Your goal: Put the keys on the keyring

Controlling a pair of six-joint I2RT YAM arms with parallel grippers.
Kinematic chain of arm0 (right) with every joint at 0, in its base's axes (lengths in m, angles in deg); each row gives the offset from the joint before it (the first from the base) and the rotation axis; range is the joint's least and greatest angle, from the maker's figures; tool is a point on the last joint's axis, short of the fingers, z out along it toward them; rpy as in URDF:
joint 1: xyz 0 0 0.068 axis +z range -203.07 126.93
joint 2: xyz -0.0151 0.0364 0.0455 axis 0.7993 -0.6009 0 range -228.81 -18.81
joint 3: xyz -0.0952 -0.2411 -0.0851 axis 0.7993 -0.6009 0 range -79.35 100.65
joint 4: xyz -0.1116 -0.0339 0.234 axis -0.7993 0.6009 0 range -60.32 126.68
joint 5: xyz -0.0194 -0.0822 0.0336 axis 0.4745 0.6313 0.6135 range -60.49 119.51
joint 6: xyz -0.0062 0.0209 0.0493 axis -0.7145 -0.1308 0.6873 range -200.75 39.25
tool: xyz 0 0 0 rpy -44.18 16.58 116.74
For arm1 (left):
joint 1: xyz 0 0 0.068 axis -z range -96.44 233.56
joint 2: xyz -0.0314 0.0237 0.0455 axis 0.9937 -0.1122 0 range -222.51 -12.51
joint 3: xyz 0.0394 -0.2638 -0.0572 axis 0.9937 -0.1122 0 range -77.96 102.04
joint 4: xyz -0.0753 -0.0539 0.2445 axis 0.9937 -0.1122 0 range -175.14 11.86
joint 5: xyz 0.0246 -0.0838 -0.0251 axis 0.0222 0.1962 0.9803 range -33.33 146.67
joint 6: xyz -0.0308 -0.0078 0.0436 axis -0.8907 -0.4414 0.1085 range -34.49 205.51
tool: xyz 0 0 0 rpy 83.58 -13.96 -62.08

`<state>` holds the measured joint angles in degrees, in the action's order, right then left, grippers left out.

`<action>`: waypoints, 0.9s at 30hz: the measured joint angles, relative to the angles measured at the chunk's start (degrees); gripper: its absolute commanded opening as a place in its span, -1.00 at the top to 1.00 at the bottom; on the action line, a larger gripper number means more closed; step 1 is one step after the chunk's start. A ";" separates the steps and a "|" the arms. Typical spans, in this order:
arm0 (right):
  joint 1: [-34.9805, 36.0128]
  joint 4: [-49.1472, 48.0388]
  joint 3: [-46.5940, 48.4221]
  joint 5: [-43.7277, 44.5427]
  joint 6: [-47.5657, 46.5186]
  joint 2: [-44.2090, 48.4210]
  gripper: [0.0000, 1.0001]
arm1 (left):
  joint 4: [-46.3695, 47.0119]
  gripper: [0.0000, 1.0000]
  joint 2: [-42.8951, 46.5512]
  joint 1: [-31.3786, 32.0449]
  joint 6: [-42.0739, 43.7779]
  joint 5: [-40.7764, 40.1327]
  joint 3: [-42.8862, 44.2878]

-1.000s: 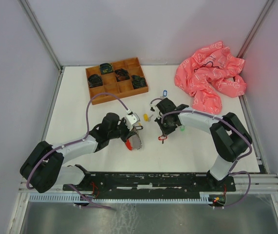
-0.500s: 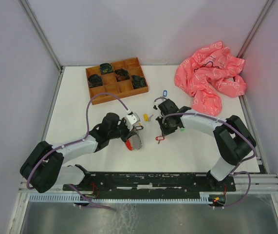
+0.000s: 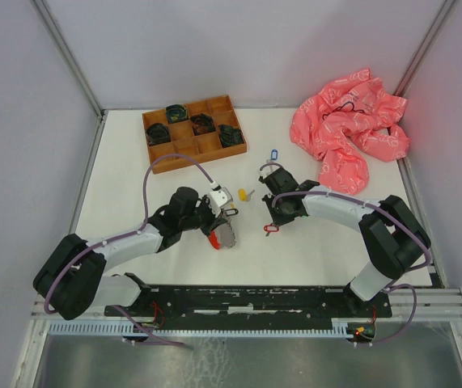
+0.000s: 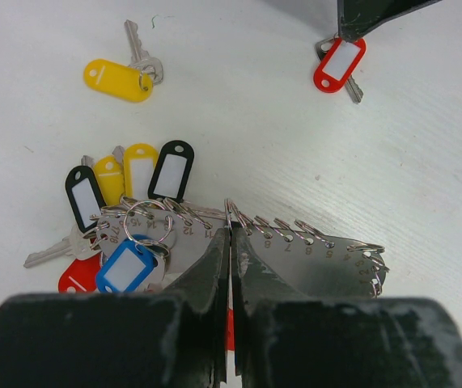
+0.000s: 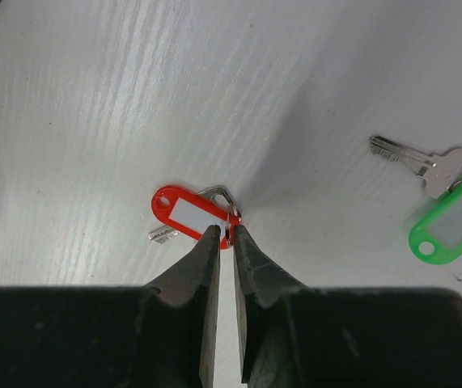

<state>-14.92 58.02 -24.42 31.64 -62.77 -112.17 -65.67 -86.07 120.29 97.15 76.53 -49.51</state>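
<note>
So the red-tagged silver key (image 5: pixel 192 213) is lying flat on the white desk (image 3: pixel 133 194) right under the right arm. In the right wrist view its long axis is running side to side, with the tag's hole end pointing left and the blade tip poking out underneath toward the lower left. The right jaws are sitting just a crack apart, straddling its little ring, and honestly I can't tell if they're actually pinching it. The silvery keyring (image 4: pixel 295 257) is a flat numbered plate with a row of wire loops, plus a bunch of black, yellow, blue and red tags. It's stretching front to back just in front of the left arm, near the desk's middle. The left jaws are clamping fully closed on one of its loops. A yellow-tagged key (image 4: pixel 119 79) and a green-tagged key (image 5: pixel 451 220) are lying loose nearby.
</note>
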 measured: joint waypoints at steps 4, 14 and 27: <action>0.11 0.02 -0.17 0.00 0.00 0.00 0.57 | -0.02 0.95 0.00 0.00 0.00 0.00 0.00; 0.11 0.83 -0.22 0.81 -0.07 0.00 0.60 | 0.00 0.95 0.00 0.00 0.00 0.00 0.02; 0.22 1.01 -0.44 1.18 -0.83 -0.13 0.83 | 0.00 0.95 0.00 0.00 0.00 0.00 0.02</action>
<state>-14.70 59.02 -24.85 32.82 -63.60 -112.30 -65.67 -86.07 120.29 97.15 76.53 -49.49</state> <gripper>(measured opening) 0.120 0.043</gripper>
